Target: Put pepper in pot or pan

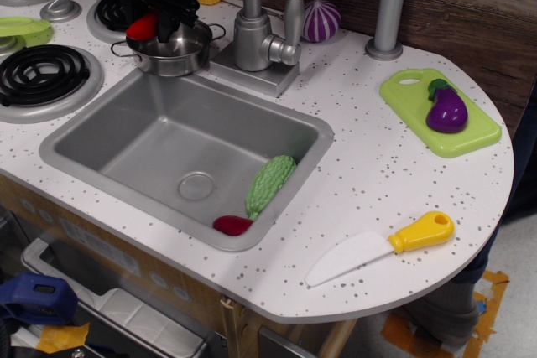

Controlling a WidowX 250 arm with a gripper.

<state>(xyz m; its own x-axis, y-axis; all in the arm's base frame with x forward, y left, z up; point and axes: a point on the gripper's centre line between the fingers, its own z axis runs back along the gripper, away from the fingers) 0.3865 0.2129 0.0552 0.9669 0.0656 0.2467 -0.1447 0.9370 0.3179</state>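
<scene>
While the black gripper [158, 23] clamps the glossy red chili pepper [143, 27], it hangs over the shiny steel pot [172, 49] near the counter's back edge.

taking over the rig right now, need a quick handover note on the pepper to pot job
Gripper: black, shut on the glossy red toy chili pepper, held over the rim of the small shiny steel pot that sits on the counter behind the sink.
Done: pepper picked up and brought to the pot.
Left: open the fingers so the pepper drops inside, then pull the arm away.
Ignore the green bumpy gourd and dark red piece in the sink.
</scene>
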